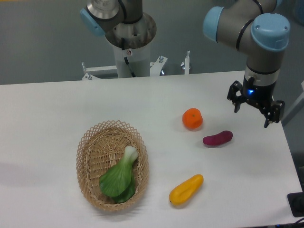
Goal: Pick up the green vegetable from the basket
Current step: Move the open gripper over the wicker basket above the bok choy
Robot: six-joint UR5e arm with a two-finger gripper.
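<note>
The green vegetable (119, 176) lies inside the basket (90, 142) at the front left of the table, leaves toward the front, white stalk end pointing back right. The basket is oval, tan wicker with an openwork rim. My gripper (252, 114) hangs far to the right, above the table's right side, well away from the basket. Its two black fingers are spread apart, open, with nothing between them.
An orange fruit (192, 118) sits mid-table right. A purple sweet potato (217, 138) lies just below and left of the gripper. A yellow elongated vegetable (186, 189) lies near the front edge, right of the basket. The arm's base column (129, 52) stands at the back.
</note>
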